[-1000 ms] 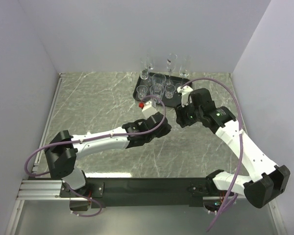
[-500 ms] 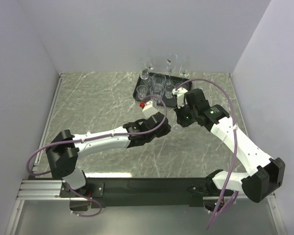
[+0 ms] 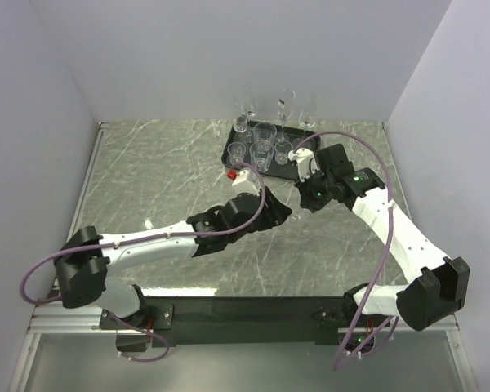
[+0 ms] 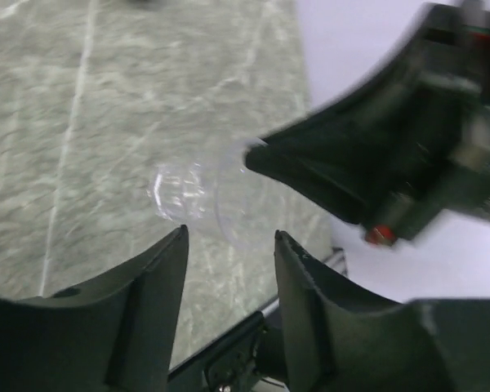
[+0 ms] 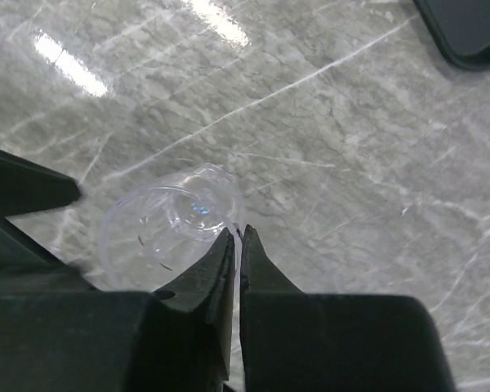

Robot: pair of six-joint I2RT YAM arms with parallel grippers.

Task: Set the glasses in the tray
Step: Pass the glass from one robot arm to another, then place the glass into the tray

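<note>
**Q:** Arm construction?
**A:** Left arm (image 3: 147,242) and right arm (image 3: 394,231): white link shells, black joint housings. One purple cable (image 3: 345,134) loops along each.

**Q:** Markings?
**A:** Green indicator lights (image 3: 354,174) on the right arm, a red part (image 3: 233,173) at the left wrist, and matte black fingers (image 4: 151,302).

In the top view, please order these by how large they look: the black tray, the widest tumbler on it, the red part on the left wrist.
1. black tray, by far the largest
2. widest tumbler
3. red part, plainly the smallest
</note>
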